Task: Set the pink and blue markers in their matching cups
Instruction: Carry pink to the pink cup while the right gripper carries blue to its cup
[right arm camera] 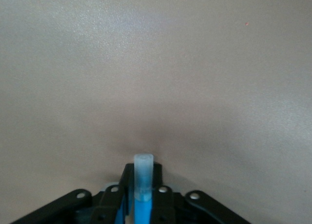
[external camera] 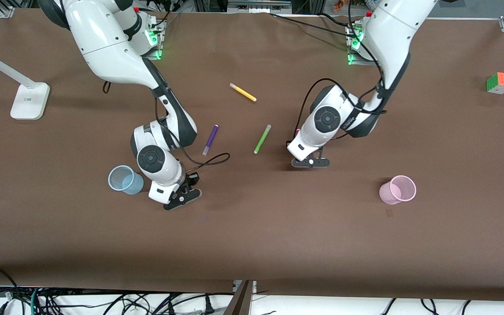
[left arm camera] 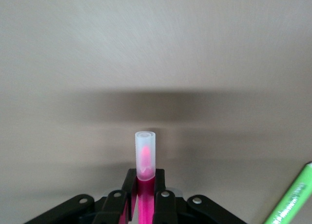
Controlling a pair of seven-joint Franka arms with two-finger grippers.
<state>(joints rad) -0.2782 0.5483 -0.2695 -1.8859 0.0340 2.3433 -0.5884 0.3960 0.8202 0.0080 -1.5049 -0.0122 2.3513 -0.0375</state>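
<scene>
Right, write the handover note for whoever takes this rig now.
Left claw: shut on the pink marker, cap end poking out, over bare table beside the lime-green pen.
Right claw: shut on the blue marker, over the table next to the blue cup.
The pink cup stands upright toward the left arm's end of the table; the blue cup toward the right arm's end.
Done: both markers picked up.
Left: carry each to its matching cup and drop it in.

The brown counter [external camera: 252, 245] carries a blue cup [external camera: 124, 180] and pink cup [external camera: 397, 190] toward opposite ends, yellow [external camera: 243, 92], purple [external camera: 210, 140] and green [external camera: 262, 138] pens mid-counter, and a puzzle cube [external camera: 500, 82] near a corner.
</scene>
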